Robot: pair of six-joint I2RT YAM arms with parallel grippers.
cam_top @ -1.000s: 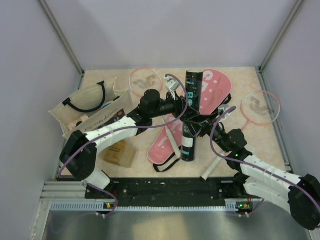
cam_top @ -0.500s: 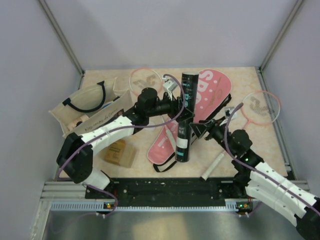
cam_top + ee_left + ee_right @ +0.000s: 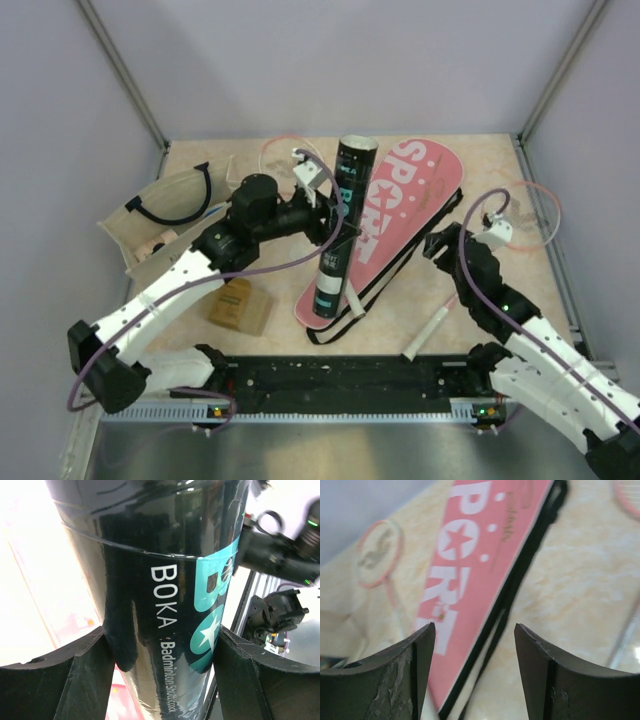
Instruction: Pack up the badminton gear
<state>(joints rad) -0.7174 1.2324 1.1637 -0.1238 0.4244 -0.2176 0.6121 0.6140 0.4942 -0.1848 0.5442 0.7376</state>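
Note:
The black tube with teal lettering (image 3: pixel 338 235) hangs tilted over the table with my left gripper (image 3: pixel 335 212) shut on its middle. In the left wrist view the tube (image 3: pixel 165 580) fills the gap between both fingers (image 3: pixel 85 675). The pink "SPORT" cover (image 3: pixel 405 205) with its black strap lies flat under and right of the tube. My right gripper (image 3: pixel 438 246) is open and empty, hanging over the cover's right edge (image 3: pixel 465 555). One pink-rimmed racket (image 3: pixel 284 148) lies at the back, partly behind the left arm. Another racket (image 3: pixel 540 205) lies at the right, its white handle (image 3: pixel 428 332) pointing to the near edge.
A beige tote bag with black handles (image 3: pixel 165 212) lies open at the left. A small brown cardboard box (image 3: pixel 240 306) sits in front of it, near the left arm. The black rail (image 3: pixel 340 372) runs along the near edge, and grey walls close in the table.
My left gripper has carried the tube to the left and up. My right gripper has drawn away from the tube to the right and now hangs beside the cover.

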